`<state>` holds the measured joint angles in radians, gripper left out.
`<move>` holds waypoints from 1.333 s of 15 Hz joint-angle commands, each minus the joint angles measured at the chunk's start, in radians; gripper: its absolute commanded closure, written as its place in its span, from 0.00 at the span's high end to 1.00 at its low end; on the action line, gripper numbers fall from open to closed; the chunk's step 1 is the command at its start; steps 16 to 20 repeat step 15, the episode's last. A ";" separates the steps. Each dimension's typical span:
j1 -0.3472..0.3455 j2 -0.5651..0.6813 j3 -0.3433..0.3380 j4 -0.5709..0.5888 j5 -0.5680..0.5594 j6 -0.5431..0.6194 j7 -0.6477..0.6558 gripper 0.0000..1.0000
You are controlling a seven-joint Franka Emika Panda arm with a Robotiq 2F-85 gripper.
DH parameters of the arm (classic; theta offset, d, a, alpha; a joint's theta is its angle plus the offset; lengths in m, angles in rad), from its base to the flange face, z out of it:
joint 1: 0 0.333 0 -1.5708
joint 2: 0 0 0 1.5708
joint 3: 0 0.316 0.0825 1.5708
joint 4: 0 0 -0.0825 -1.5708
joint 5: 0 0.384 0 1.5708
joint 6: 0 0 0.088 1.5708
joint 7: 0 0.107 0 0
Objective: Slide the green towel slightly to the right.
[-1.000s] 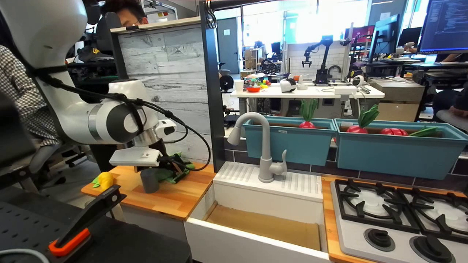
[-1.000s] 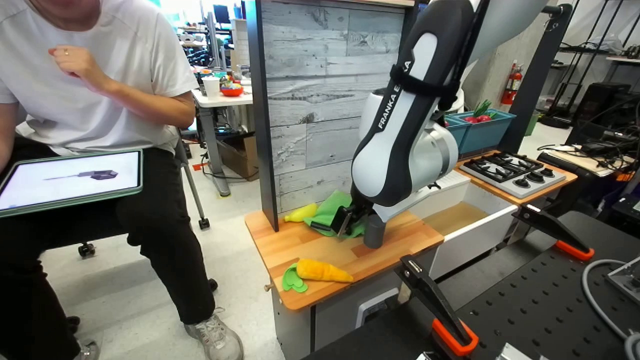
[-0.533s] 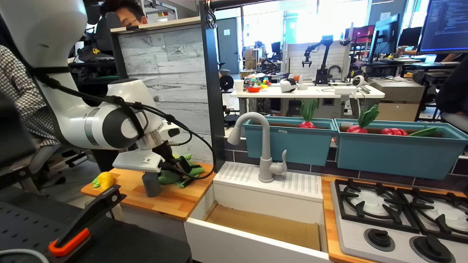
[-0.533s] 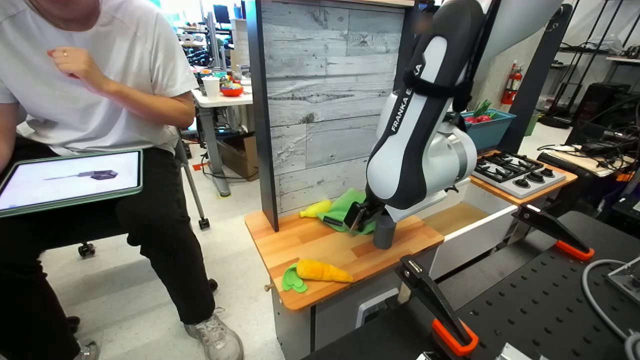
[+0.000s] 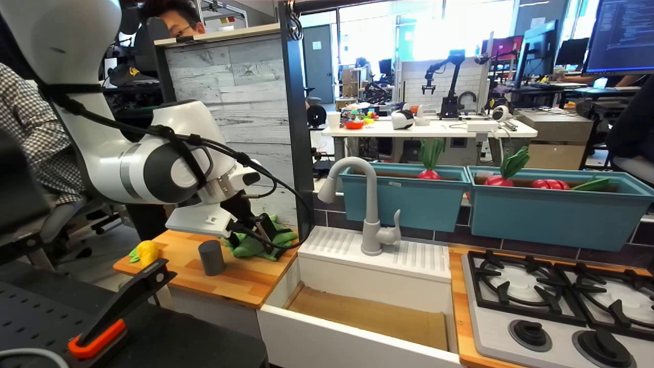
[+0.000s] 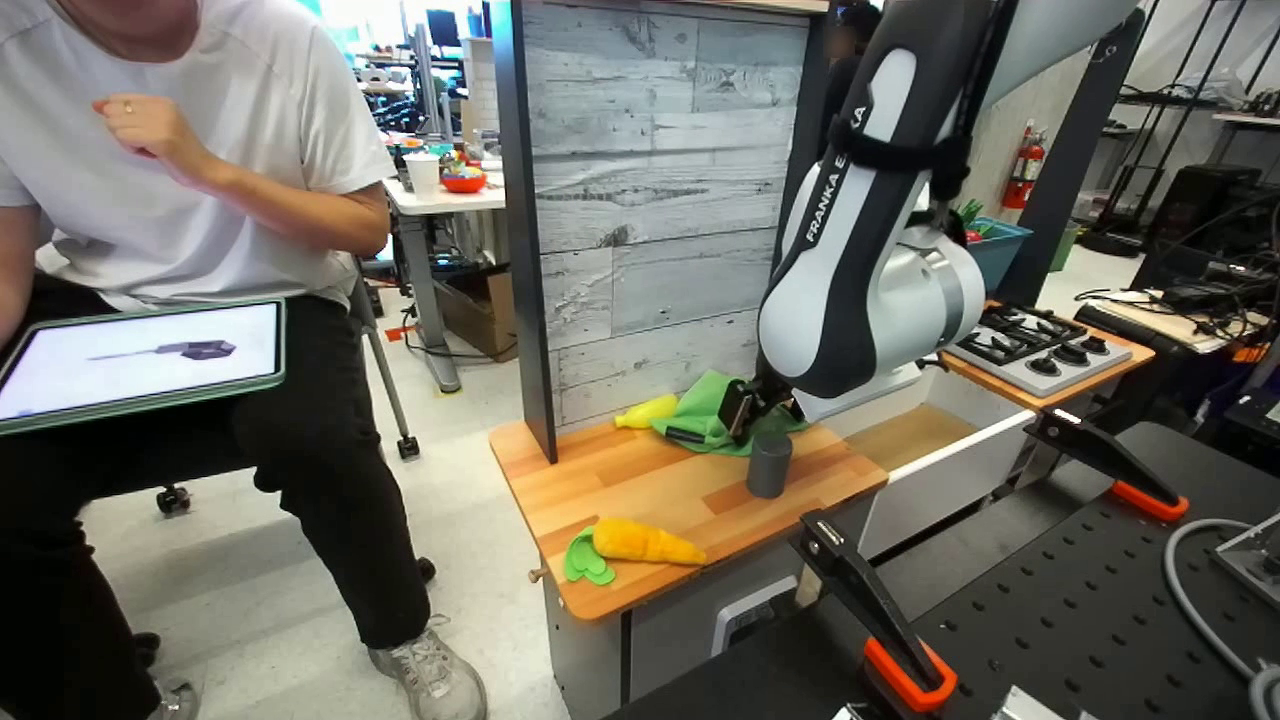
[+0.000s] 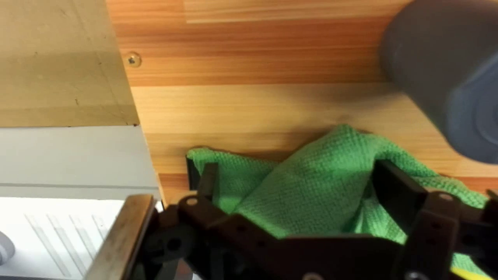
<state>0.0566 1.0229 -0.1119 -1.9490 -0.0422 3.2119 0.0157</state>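
Observation:
The green towel lies crumpled on the wooden counter, close to the sink-side edge in the wrist view. It also shows near the grey panel in both exterior views. My gripper is low over the towel with its two black fingers spread wide. One finger is at the towel's left part and the other presses into its folds at the right. The gripper also shows in the exterior views. The arm and gripper hide part of the towel.
A grey cylinder stands beside the towel. A yellow banana-like toy touches the towel's far side. A plush carrot lies at the counter's front. The sink with its faucet adjoins the counter. A dark piece shows under the towel's edge.
My gripper and the towel have moved right, toward the sink, in both exterior views. The yellow toy has shifted along with them. The grey cylinder shifted slightly, then stayed.

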 commanded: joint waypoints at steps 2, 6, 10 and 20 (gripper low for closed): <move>0.009 -0.051 -0.004 -0.049 0.016 0.006 0.002 1.00; 0.065 -0.115 -0.040 -0.074 0.021 -0.015 0.013 1.00; 0.135 -0.196 -0.071 -0.115 0.003 -0.031 0.000 1.00; 0.092 -0.136 -0.042 -0.062 0.005 -0.010 -0.003 1.00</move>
